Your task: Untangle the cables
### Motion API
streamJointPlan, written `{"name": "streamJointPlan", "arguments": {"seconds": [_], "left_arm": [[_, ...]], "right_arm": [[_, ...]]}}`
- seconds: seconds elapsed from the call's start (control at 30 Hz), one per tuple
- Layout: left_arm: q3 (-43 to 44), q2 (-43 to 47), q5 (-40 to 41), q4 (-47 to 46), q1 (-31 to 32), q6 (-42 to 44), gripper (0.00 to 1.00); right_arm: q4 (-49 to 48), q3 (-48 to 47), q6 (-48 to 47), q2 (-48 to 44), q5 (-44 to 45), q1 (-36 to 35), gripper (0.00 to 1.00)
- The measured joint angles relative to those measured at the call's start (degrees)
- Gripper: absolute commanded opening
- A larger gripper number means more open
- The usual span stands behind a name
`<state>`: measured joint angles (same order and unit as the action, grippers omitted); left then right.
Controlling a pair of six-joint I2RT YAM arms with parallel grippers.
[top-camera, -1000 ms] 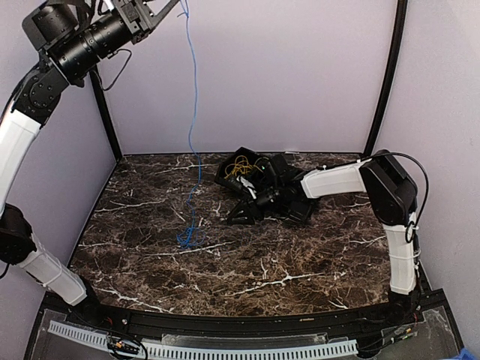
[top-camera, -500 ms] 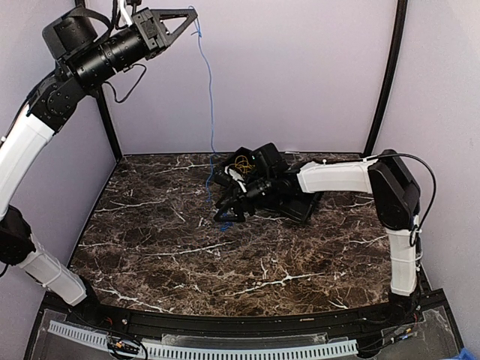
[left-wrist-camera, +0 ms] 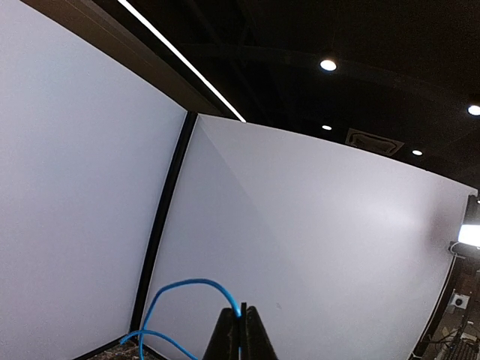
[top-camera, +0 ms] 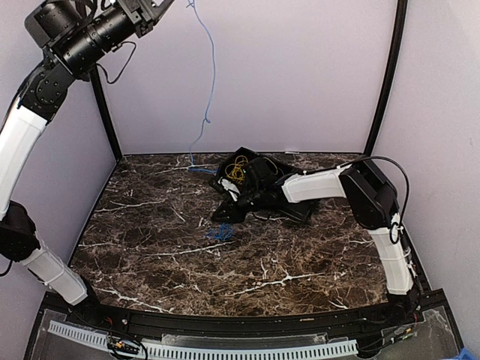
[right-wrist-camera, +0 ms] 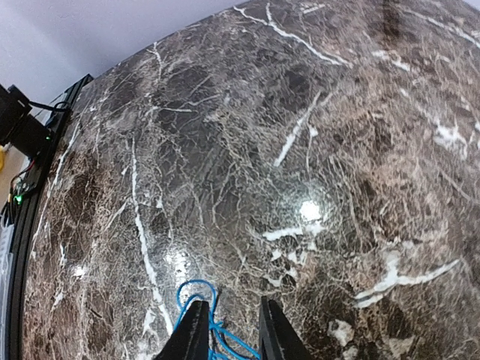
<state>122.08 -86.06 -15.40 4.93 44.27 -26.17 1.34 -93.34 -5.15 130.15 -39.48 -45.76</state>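
Above the dark marbled table [top-camera: 150,247], against pale walls [top-camera: 300,75], the blue cable [top-camera: 212,75] hangs near-upright from the left pincer [left-wrist-camera: 240,335], clamped on its top end, while its tail lies at the tips of the narrowly parted right pincer [right-wrist-camera: 232,331], the yellow cable [top-camera: 238,169] coiled just behind that arm.

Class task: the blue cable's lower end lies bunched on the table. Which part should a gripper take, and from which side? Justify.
Take the small bunch of loops of the blue cable, from above. It lies flat on the table, so fingers can straddle it; the upper end hangs from the shut left gripper. The open right gripper beside it probably suits.
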Motion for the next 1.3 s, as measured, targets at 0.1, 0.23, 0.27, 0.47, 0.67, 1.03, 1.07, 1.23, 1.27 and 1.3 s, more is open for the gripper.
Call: {"name": "streamJointPlan", "arguments": {"seconds": [0.1, 0.23, 0.27, 0.47, 0.67, 1.03, 1.07, 1.23, 1.27, 1.3], "left_arm": [[3.85, -0.63, 0.26, 0.5, 0.0, 0.17, 0.0], [6.88, 0.09, 1.51, -0.87, 0.0, 0.9, 0.0], [6.97, 0.63, 1.9, -1.55, 0.0, 1.11, 0.0], [0.61, 6.86, 4.81, -6.43, 0.0, 1.55, 0.0], [-20.7, 15.54, 6.58, -13.22, 0.0, 0.17, 0.0], [-45.24, 14.38, 5.16, -21.0, 0.0, -5.14, 0.0], [-46.31, 14.05, 4.76, -21.75, 0.0, -5.66, 0.0], [-50.38, 13.2, 2.64, -25.97, 0.0, -8.11, 0.0], [-51.1, 13.11, 2.29, -26.84, 0.0, -8.59, 0.0], [-51.65, 13.07, 2.05, -27.54, 0.0, -8.94, 0.0]], "right_arm": [[0.0, 0.74, 0.35, 0.85, 1.09, 0.0, 0.23], [0.63, 1.4, 0.37, 1.16, 2.34, 0.02, 0.25], [0.79, 1.46, 0.46, 1.25, 2.47, 0.02, 0.27], [2.86, 5.77, -0.37, 0.17, 2.25, 0.35, 0.4], [9.7, 14.12, -6.93, -12.66, 1.4, 1.22, 0.56], [15.54, 14.78, -15.1, -36.41, -1.31, 3.34, 0.75], [15.91, 14.05, -14.88, -36.63, -1.33, 3.34, 0.76], [16.06, 9.31, -11.28, -36.15, 2.19, 3.34, 0.77], [15.39, 8.63, -10.38, -36.06, 3.32, 3.34, 0.77], [14.71, 8.15, -9.53, -35.91, 4.28, 3.34, 0.77]]}}
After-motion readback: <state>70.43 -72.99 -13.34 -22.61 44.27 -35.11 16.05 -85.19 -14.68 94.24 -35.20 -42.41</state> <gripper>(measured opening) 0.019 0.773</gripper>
